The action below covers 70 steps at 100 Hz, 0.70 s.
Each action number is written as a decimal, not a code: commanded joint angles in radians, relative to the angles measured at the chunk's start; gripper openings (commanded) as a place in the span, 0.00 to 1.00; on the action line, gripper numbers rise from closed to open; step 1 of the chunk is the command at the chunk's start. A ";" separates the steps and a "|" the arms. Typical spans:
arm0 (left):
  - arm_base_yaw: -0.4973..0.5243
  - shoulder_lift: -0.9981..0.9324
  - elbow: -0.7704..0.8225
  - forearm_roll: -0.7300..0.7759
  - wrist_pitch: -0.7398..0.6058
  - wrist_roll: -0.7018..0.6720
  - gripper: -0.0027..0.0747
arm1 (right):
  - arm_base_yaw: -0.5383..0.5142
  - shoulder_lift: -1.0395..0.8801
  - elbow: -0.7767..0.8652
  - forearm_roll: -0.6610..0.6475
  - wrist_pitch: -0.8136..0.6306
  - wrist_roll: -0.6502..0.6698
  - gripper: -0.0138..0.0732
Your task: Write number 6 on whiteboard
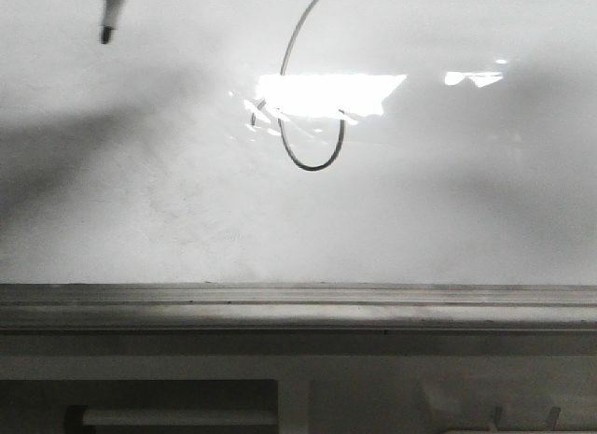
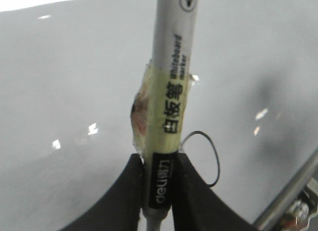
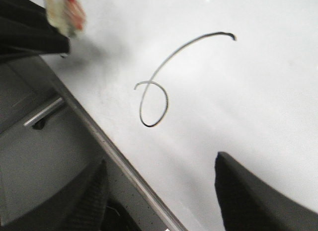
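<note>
**Six on the board, marker lifting clear**

Front view: the thin dark number 6 is sitting mid-way across the glossy white whiteboard, marker tip apart.

Left wrist: the left tool is clamping the white marker.

Right wrist: the right tool is gaping, empty.

Likely next: retreat.

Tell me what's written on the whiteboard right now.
A thin dark number 6 is drawn on the whiteboard; in the front view glare covers part of its loop.

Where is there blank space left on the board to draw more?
The large glossy white whiteboard is bare right of the thin dark curved number 6, and below it down to the grey ledge. The upper left is busier: the white marker pen hangs there.
</note>
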State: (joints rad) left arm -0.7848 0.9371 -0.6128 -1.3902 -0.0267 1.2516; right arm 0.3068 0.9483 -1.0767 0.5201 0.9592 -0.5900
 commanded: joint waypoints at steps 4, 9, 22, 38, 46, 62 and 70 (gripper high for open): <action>0.013 -0.067 0.031 -0.207 -0.127 -0.015 0.01 | -0.026 -0.082 0.068 0.031 -0.135 0.006 0.64; 0.015 -0.069 0.038 -0.230 -0.138 -0.015 0.01 | -0.026 -0.107 0.109 0.037 -0.177 0.013 0.64; 0.015 -0.025 0.038 -0.232 -0.162 -0.015 0.01 | -0.026 -0.135 0.192 0.091 -0.240 0.013 0.64; 0.015 0.069 0.011 -0.232 -0.193 -0.015 0.01 | -0.026 -0.133 0.228 0.104 -0.237 0.013 0.64; 0.015 0.100 -0.002 -0.233 -0.193 -0.015 0.01 | -0.026 -0.133 0.228 0.104 -0.228 0.013 0.64; 0.015 0.124 -0.023 -0.235 -0.193 -0.015 0.01 | -0.026 -0.133 0.228 0.104 -0.228 0.013 0.64; 0.015 0.124 -0.028 -0.233 -0.198 -0.015 0.01 | -0.026 -0.133 0.228 0.104 -0.228 0.013 0.64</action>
State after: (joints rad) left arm -0.7702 1.0726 -0.6012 -1.6331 -0.2118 1.2431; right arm 0.2890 0.8219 -0.8247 0.5918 0.7862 -0.5774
